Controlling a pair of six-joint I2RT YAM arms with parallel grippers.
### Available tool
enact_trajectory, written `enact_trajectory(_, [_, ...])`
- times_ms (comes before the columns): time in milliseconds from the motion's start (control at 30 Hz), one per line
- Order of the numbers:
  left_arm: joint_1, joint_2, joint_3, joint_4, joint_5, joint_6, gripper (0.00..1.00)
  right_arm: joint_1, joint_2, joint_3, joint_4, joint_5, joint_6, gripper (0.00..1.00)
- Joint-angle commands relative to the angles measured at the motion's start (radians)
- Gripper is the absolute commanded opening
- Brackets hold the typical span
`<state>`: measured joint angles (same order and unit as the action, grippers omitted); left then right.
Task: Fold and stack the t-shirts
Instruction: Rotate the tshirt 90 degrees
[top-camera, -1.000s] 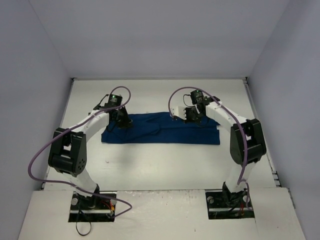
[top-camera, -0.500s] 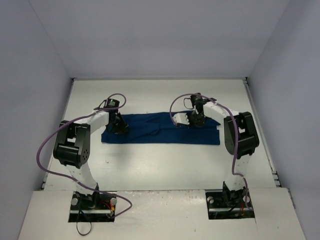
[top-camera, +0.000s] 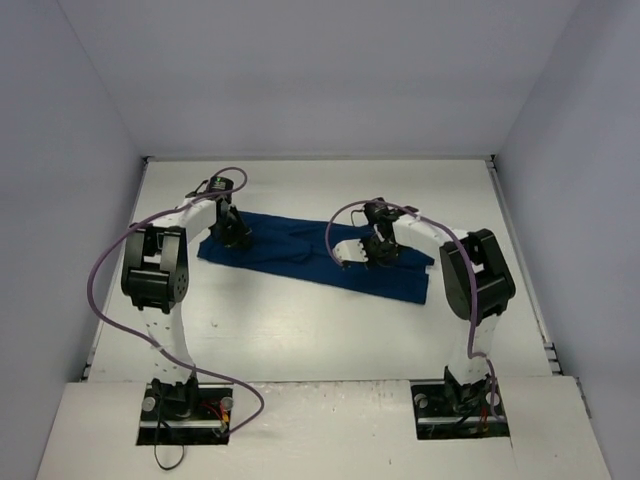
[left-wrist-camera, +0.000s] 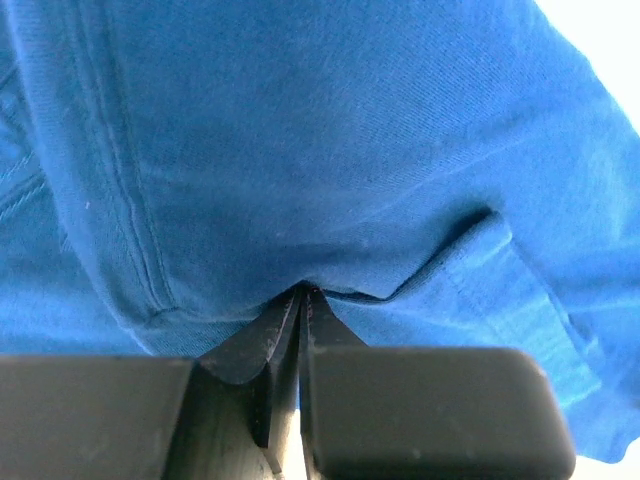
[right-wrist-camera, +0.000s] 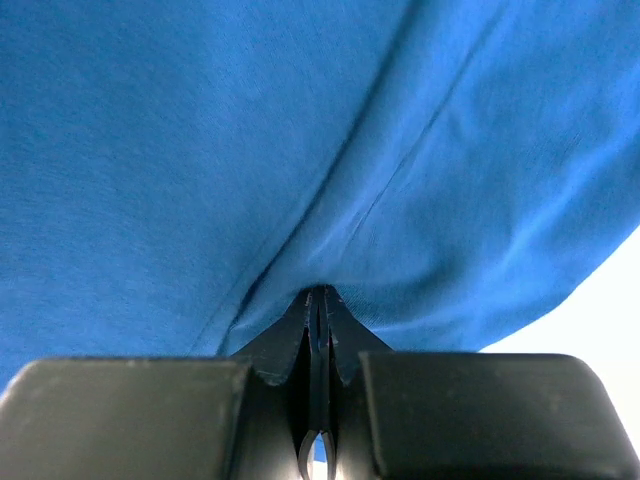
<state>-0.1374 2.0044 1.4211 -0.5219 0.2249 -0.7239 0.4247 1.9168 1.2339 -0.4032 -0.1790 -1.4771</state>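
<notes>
Left gripper (left-wrist-camera: 303, 290) and right gripper (right-wrist-camera: 320, 292) are each shut, pressing down on and sliding the blue shirt (top-camera: 290, 250), which lies in a long band across the table (top-camera: 300, 330); mid-fold, I'd say, and next they must move the cloth together, evenly.

white arms (top-camera: 175, 343) with black joints (top-camera: 152, 280) and looping purple cables (top-camera: 92, 285); left pincer (left-wrist-camera: 303, 300) and right pincer (right-wrist-camera: 318, 300) matte black.
</notes>
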Motion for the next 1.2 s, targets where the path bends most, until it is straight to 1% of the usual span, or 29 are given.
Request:
enact_trajectory(0, [-0.017, 0.133, 0.126, -0.041, -0.113, 0.150, 0.00, 0.103, -0.030, -0.013, -0.181, -0.160, 0.172, 0.00])
enact_trajectory(100, [-0.034, 0.195, 0.239, -0.052, -0.112, 0.208, 0.00, 0.167, -0.036, 0.008, -0.202, -0.232, 0.276, 0.00])
enact_trajectory(200, [-0.053, 0.258, 0.322, -0.058, -0.096, 0.274, 0.00, 0.207, -0.039, 0.021, -0.213, -0.274, 0.339, 0.00])
enact_trajectory(267, [-0.067, 0.307, 0.408, -0.066, -0.083, 0.319, 0.00, 0.249, -0.034, 0.034, -0.213, -0.307, 0.407, 0.00])
enact_trajectory(400, [-0.090, 0.369, 0.520, -0.091, -0.058, 0.388, 0.00, 0.285, 0.013, 0.082, -0.213, -0.371, 0.553, 0.00])
enact_trajectory(467, [-0.099, 0.390, 0.559, -0.098, -0.027, 0.432, 0.00, 0.294, 0.039, 0.117, -0.212, -0.401, 0.634, 0.00])
enact_trajectory(533, [-0.112, 0.420, 0.606, -0.096, 0.031, 0.488, 0.00, 0.298, 0.084, 0.153, -0.209, -0.455, 0.744, 0.00])
enact_trajectory(567, [-0.114, 0.428, 0.623, -0.098, 0.063, 0.511, 0.00, 0.298, 0.085, 0.163, -0.207, -0.479, 0.774, 0.00])
enact_trajectory(633, [-0.117, 0.449, 0.680, -0.096, 0.125, 0.567, 0.00, 0.298, 0.098, 0.172, -0.177, -0.572, 0.879, 0.00])
enact_trajectory(700, [-0.117, 0.473, 0.718, -0.096, 0.185, 0.599, 0.00, 0.298, 0.080, 0.137, -0.093, -0.605, 0.997, 0.00])
enact_trajectory(767, [-0.123, 0.488, 0.763, -0.095, 0.214, 0.639, 0.00, 0.299, 0.021, 0.080, 0.104, -0.611, 1.131, 0.00])
enact_trajectory(833, [-0.130, 0.500, 0.793, -0.096, 0.219, 0.669, 0.00, 0.306, -0.022, 0.022, 0.246, -0.593, 1.260, 0.00])
enact_trajectory(933, [-0.134, 0.526, 0.823, -0.096, 0.239, 0.694, 0.00, 0.316, -0.026, -0.017, 0.374, -0.543, 1.437, 0.00])
enact_trajectory(1067, [-0.136, 0.563, 0.889, -0.096, 0.257, 0.721, 0.00, 0.312, -0.057, -0.086, 0.548, -0.435, 1.666, 0.00])
enact_trajectory(1167, [-0.136, 0.583, 0.934, -0.095, 0.250, 0.721, 0.00, 0.310, -0.065, -0.099, 0.578, -0.395, 1.746, 0.00])
